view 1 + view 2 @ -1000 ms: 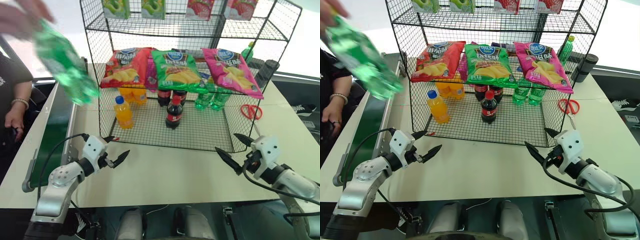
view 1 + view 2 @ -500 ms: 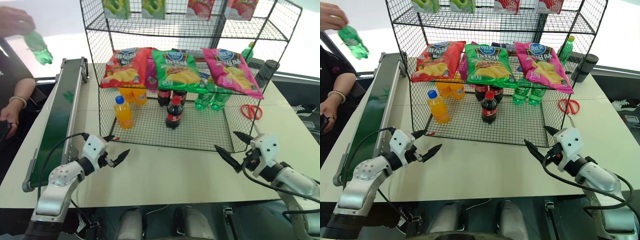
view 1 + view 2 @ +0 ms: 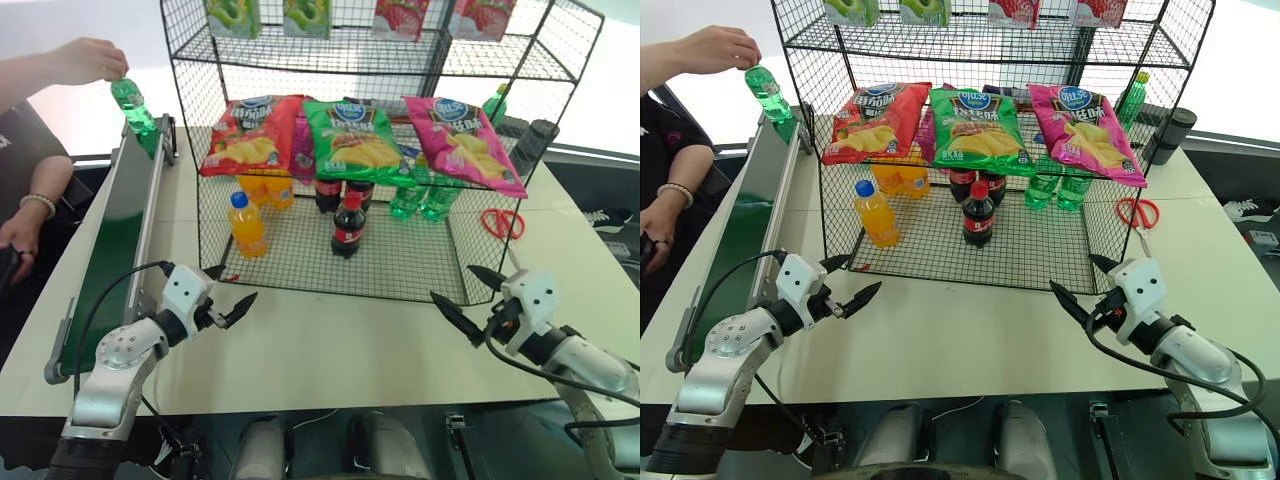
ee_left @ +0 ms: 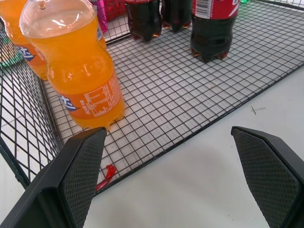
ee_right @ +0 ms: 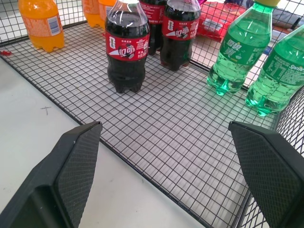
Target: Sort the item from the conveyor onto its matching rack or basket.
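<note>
A person's hand (image 3: 85, 60) holds the item, a small green bottle (image 3: 132, 105), upright by its top at the far end of the conveyor (image 3: 105, 260). I cannot tell whether the bottle touches the dark green belt. The black wire rack (image 3: 400, 262) stands on the white table beside the belt. My left gripper (image 3: 238, 285) hovers open and empty in front of the rack's left corner, close to an orange bottle (image 4: 80, 71). My right gripper (image 3: 452, 283) is open and empty before the rack's right corner, facing cola bottles (image 5: 126, 47) and green bottles (image 5: 237, 47).
Chip bags (image 3: 350, 135) lie on the rack's middle tier and packets hang along the top. Red scissors (image 3: 502, 222) and a dark cup (image 3: 537, 140) lie right of the rack. The person (image 3: 30, 200) sits left of the conveyor. Bare tabletop (image 3: 340, 345) lies between my grippers.
The person's hand brought the green bottle down from the upper left to the conveyor's far end and turned it upright. Both grippers stayed where they were, open.
</note>
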Available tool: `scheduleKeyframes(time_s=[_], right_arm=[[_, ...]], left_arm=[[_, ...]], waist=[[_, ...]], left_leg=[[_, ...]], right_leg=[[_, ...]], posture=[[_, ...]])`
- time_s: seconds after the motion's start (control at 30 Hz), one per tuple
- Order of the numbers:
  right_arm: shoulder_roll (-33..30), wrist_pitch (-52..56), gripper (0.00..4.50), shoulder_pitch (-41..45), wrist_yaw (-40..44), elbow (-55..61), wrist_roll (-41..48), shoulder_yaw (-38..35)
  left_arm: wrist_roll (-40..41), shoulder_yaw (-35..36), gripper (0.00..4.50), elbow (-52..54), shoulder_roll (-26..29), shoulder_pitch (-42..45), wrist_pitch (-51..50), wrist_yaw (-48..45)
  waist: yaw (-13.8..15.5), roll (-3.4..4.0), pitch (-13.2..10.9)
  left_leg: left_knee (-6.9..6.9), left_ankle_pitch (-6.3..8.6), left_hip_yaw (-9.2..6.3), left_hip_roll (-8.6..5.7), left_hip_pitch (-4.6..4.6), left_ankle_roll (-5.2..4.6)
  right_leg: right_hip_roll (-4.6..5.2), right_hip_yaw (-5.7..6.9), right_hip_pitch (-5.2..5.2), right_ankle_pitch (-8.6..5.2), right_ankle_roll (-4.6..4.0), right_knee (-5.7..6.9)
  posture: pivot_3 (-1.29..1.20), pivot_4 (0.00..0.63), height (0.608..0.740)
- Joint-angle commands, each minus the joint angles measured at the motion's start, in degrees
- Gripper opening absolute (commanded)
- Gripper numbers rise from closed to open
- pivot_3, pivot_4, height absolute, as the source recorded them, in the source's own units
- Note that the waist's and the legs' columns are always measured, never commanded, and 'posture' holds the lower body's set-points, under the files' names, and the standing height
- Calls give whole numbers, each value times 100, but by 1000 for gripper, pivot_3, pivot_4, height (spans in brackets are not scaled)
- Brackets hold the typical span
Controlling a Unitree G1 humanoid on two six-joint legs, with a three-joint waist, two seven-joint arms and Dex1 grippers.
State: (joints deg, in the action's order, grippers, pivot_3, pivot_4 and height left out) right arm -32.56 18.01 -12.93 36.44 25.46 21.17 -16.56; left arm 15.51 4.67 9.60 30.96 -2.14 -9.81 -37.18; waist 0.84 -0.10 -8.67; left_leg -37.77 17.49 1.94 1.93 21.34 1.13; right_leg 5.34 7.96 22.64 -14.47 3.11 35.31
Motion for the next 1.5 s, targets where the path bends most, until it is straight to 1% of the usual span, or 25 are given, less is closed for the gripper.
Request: scheduleKeyframes(time_s=[0.03,0.17,0.23,0.37,0.47,0.57,0.67,0.77,0.87,1.07,1.5], right_arm=[[37,-140,4441,58,-18,74,4,21],[42,-105,4441,136,-46,99,2,93],[32,-91,4441,180,-45,98,12,111],[-7,-74,4441,292,-1,76,35,170],[-3,-45,4441,409,74,151,65,357],[44,-8,4441,524,122,271,59,650],[95,-38,4441,608,147,328,18,958],[241,-49,4441,744,150,402,49,1340],[359,-120,4441,789,207,385,11,1625],[592,-338,4441,749,257,299,-176,2241],[686,-764,4441,834,539,-57,-352,2547]], left_arm=[[76,196,4500,83,26,20,4,11],[122,299,4500,139,18,-19,-14,23],[334,486,4500,254,-34,-60,-123,79],[904,1180,4500,566,-195,-154,-451,427],[1383,2025,4500,607,-442,-166,-627,1066],[1270,2569,4500,398,-539,-140,-514,1610],[915,2744,4500,52,-500,-111,-252,1904],[905,2945,4500,-345,-529,-15,-59,2044],[867,3003,4500,-630,-557,19,101,2124],[690,2863,4500,-1036,-570,20,419,2113],[540,2717,4500,-1346,-737,193,701,2220]], waist=[[0,0,0],[-2,0,0],[-3,0,0],[-6,-2,-1],[-2,-11,0],[-19,-19,2],[-3,-15,5],[5,-25,7],[6,-41,16],[-5,-45,18],[-7,-48,20]], left_leg=[[0,0,0,0,0,0],[0,0,0,0,0,0],[0,0,0,0,0,0],[0,0,0,2,0,0],[-1,0,0,-1,-1,0],[-1,0,-2,4,-3,0],[-1,0,-2,2,-5,0],[-2,0,-2,-1,-3,0],[-4,0,-3,-1,0,0],[-4,0,-1,-1,0,0],[-5,0,-1,1,-1,0]], right_leg=[[0,0,0,0,0,0],[0,0,0,0,0,0],[-1,0,0,0,0,0],[1,-1,1,0,0,0],[1,1,-2,0,0,0],[6,0,-2,1,1,1],[-3,1,-4,1,0,3],[0,2,-4,0,0,2],[1,3,-3,0,0,1],[5,3,-2,1,0,1],[12,4,-2,2,0,4]], posture=[[0,150,735],[0,150,735],[0,150,735],[0,150,735],[0,150,735],[0,150,735],[0,150,735],[0,150,735],[0,150,735],[0,150,735],[0,150,735]])
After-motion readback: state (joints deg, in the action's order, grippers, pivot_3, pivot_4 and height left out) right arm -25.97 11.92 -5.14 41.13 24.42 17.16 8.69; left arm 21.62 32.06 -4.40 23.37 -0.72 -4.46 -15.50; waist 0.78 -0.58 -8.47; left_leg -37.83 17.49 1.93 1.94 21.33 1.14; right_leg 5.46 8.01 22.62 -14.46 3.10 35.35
